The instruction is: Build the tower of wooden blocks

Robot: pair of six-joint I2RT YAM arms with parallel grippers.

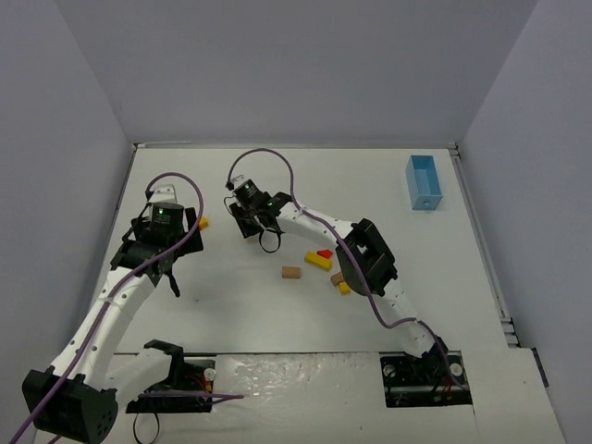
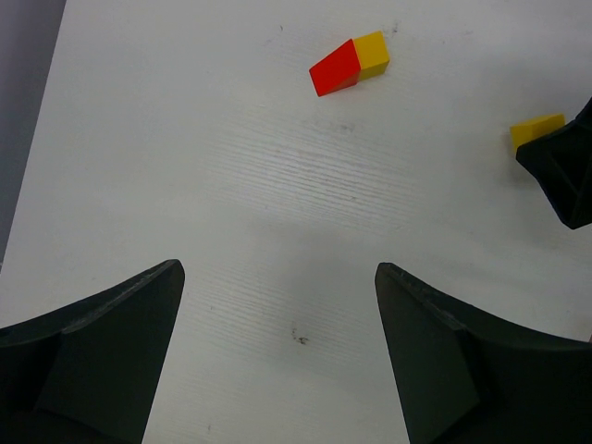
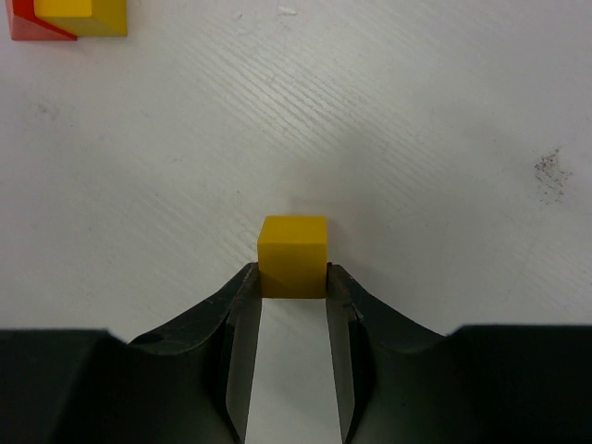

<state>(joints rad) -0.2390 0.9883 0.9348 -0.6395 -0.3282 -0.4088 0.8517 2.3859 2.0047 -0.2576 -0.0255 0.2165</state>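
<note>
My right gripper (image 3: 292,273) is shut on a small yellow cube (image 3: 293,245), its fingertips pressing both sides just over the white table. From above, that gripper (image 1: 248,222) covers the cube. A red wedge touching a yellow block (image 3: 65,18) lies ahead of it, at the top left of the right wrist view. The same pair (image 2: 350,65) lies beyond my left gripper (image 2: 277,277), which stands open over bare table. A yellow block (image 2: 536,129) sits at a black finger (image 2: 564,176) at the right edge. From above, my left gripper (image 1: 157,250) is beside a yellow block (image 1: 203,222).
Loose blocks lie mid-table: a tan one (image 1: 292,272), a yellow piece with a red wedge (image 1: 320,258), and a tan and yellow pair (image 1: 340,283) by the right arm. A light-blue box (image 1: 425,182) stands at the back right. Walls enclose the table.
</note>
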